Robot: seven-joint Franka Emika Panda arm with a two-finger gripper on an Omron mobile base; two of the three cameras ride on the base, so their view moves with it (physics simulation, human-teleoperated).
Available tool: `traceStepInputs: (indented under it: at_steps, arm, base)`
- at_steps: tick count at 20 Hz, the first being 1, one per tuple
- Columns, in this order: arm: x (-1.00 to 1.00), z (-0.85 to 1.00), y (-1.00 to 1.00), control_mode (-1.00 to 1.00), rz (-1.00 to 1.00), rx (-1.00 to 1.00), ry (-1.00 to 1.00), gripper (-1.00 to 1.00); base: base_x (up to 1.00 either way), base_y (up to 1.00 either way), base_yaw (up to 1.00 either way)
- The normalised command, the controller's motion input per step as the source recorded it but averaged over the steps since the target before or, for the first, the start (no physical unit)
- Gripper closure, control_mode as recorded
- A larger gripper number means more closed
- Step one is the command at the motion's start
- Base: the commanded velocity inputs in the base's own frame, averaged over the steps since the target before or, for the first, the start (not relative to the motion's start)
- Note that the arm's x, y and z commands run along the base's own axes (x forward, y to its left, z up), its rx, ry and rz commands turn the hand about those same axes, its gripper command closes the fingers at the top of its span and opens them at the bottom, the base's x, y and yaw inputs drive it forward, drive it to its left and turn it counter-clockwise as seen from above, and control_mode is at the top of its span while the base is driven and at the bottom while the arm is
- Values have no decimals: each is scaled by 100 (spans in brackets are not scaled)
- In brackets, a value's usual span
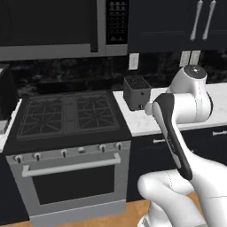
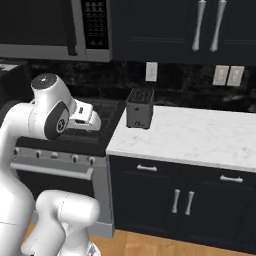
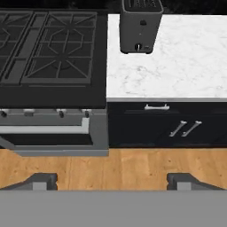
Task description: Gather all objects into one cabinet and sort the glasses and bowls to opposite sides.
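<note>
In the left base view the white arm (image 1: 177, 128) rises from the lower right, folds at a raised elbow and reaches forward over the edge of the marble counter (image 1: 146, 122); its hand is hidden behind its own forearm, so the fingers cannot be judged here. A dark toaster (image 1: 136, 92) stands on the counter just beside the gas stove (image 1: 66, 115), with a microwave (image 1: 53, 26) above the stove and a black upper cabinet (image 1: 177, 22) with two long silver handles, doors closed, at top right. In the right base view the arm climbs from the lower left, its wrist stretched out level over the stove's near corner, and the fingertips are cut off from sight behind the hand. The cabinet doors stand shut above the toaster and counter. In the hand view the gripper (image 3: 113, 181) looks down at the wooden floor (image 3: 115, 164), its two dark tips spread wide with nothing between them, touching nothing. Cup and bowls cannot be made out in any view
</note>
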Motion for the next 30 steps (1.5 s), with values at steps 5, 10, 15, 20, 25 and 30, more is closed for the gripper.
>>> traceStepInputs:
  at_steps: [5,10,15,20,25,30]
  arm:
    - [0,0,0,100,0,0,0,-100]
    - [0,0,0,100,0,0,0,-100]
    - [0,0,0,100,0,0,0,-100]
    - [0,0,0,100,0,0,0,-100]
    - [0,0,0,100,0,0,0,-100]
    - [0,0,0,100,0,0,0,-100]
  base:
    - [20,-100,3]
    - [71,-100,-2]
    - [0,-100,0]
    - [-90,-100,10]
    - [-77,-92,14]
    - [2,-100,10]
